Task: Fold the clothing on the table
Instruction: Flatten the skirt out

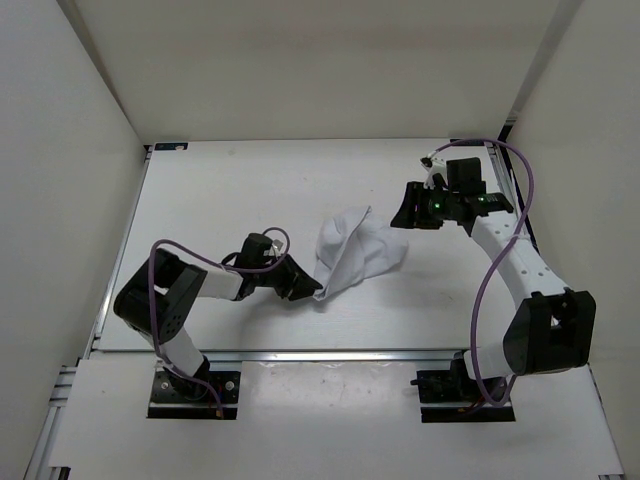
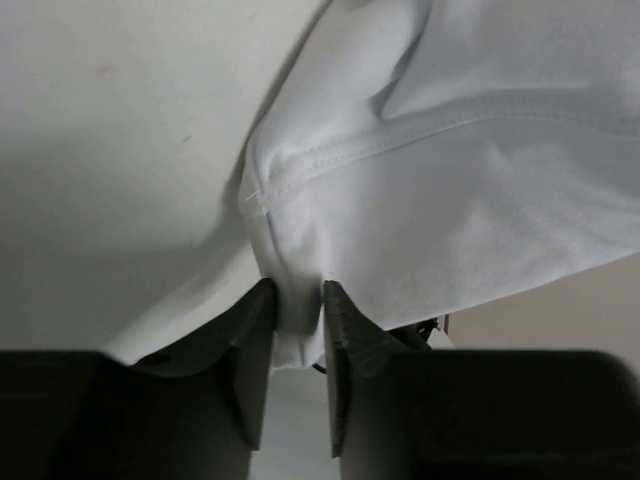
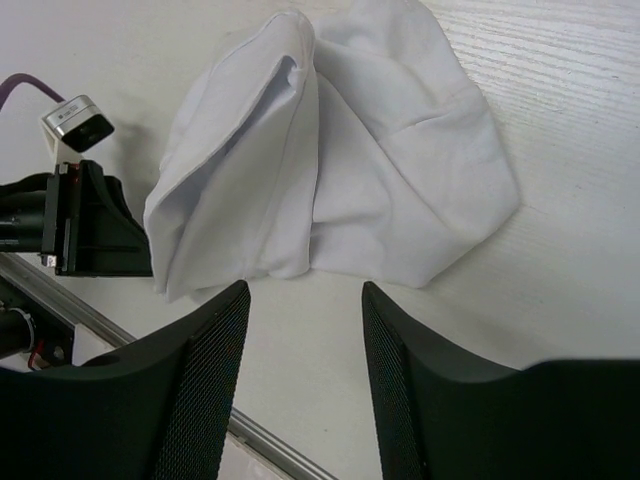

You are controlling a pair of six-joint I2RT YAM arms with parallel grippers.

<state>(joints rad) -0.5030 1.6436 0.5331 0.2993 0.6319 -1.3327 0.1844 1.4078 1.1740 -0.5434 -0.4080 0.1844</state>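
With the left hand (image 2: 297,300) clamped on a hem corner of the crumpled clothing (image 1: 360,250) lying mid counter (image 1: 230,190), and the right hand (image 3: 305,300) spread apart nearby, a slow, steady lift would likely unfurl it best.

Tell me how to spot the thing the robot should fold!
Look at the big off-white table. Near its middle lies the clothing, a crumpled white bundle whose near corner the left gripper pinches. It is the only soft, wrinkly thing there.
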